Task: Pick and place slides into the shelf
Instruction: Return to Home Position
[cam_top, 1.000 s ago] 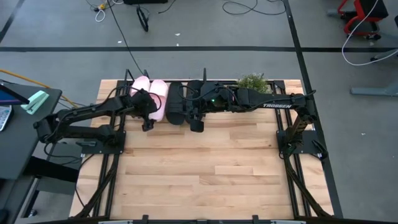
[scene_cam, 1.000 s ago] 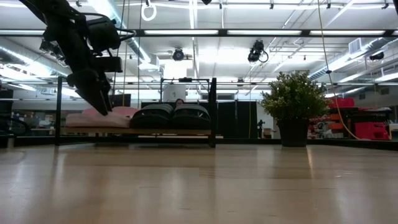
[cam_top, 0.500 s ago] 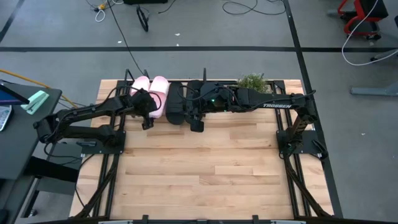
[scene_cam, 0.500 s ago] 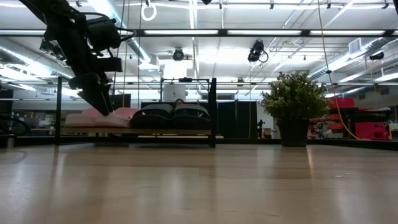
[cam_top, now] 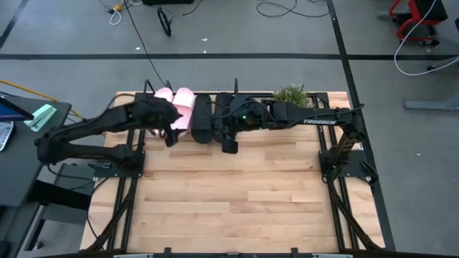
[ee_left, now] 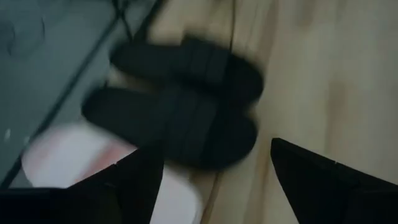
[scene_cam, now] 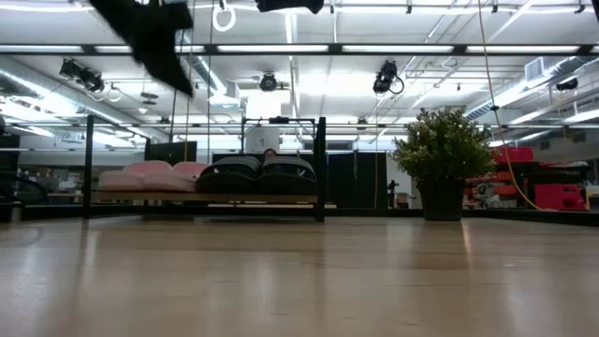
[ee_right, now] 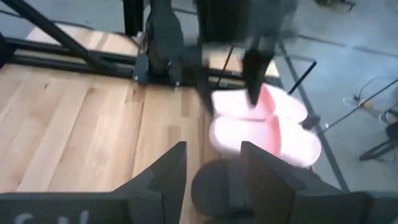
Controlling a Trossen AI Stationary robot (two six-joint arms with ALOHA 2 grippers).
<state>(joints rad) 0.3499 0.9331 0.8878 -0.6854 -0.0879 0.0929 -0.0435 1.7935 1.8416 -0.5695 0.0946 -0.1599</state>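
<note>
Two pale pink slides (cam_top: 174,106) and two black slides (cam_top: 204,119) lie side by side, soles down, on the shelf (scene_cam: 201,197) at the table's far edge. My left gripper (cam_top: 169,135) hangs open well above the pink slides (scene_cam: 150,174), with nothing between its fingers (ee_left: 134,186). Its wrist view looks down on the black slides (ee_left: 186,99). My right gripper (cam_top: 229,145) hovers open over the near end of the black slides, empty too. Its wrist view shows the pink slides (ee_right: 267,127) ahead.
A small green potted plant (cam_top: 291,94) stands on the table just right of the shelf (scene_cam: 440,159). Black arm frames run along the table's left and right edges (cam_top: 337,165). Bare wooden tabletop (cam_top: 229,193) stretches toward the near edge.
My left gripper has gone up from the pink slides' near end, high above the shelf, shifting a little to the right. It stays open and takes nothing with it. All the slides lie where they were.
</note>
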